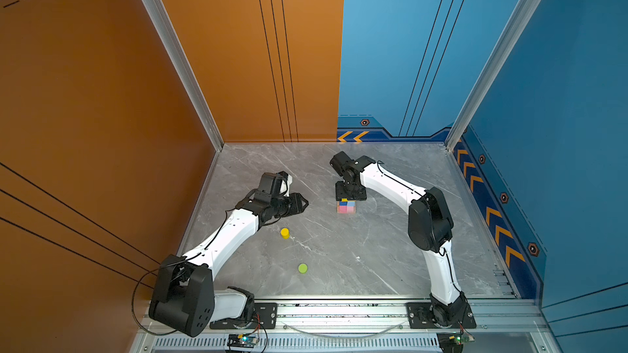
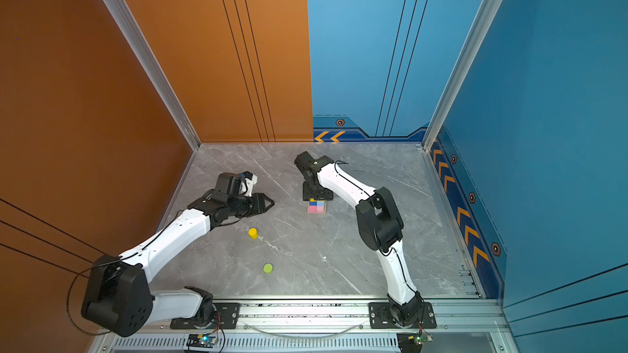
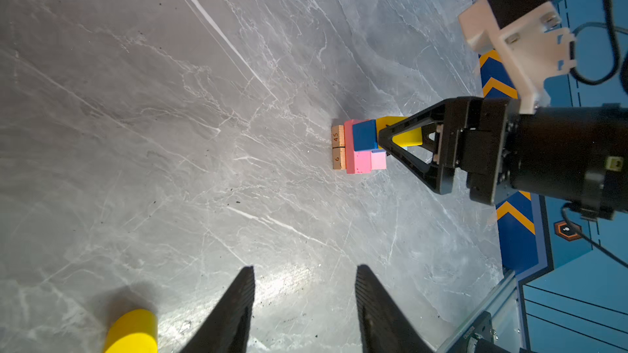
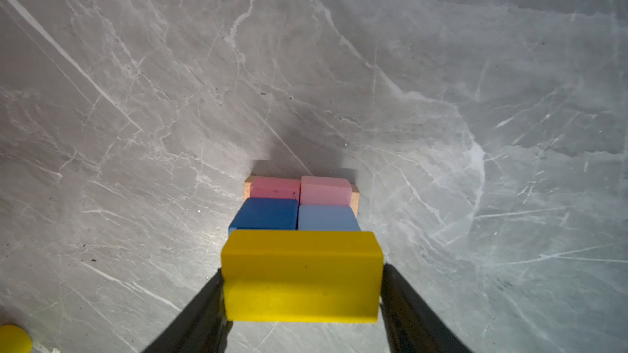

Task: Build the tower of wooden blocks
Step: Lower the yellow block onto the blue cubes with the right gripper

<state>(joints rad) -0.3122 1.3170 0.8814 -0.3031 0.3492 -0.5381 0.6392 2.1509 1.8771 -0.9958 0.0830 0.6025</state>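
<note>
Beside orange wall [image 1: 85, 96], grey marble tabletop [image 1: 339, 249]

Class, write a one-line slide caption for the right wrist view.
Right gripper grips the yellow brick over the dark-blue cube and light-blue cube, stacked on pink bars.

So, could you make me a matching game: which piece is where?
Pieces:
1. yellow brick
2. tan planks
3. yellow cylinder
4. lime-green cylinder

Places:
A. loose on the table, farthest from the tower
B. lowest layer of the tower
C. between the right pincer's fingers
D. loose on the table, near the left pincer

Pairs: 1-C, 2-B, 3-D, 4-A
</note>
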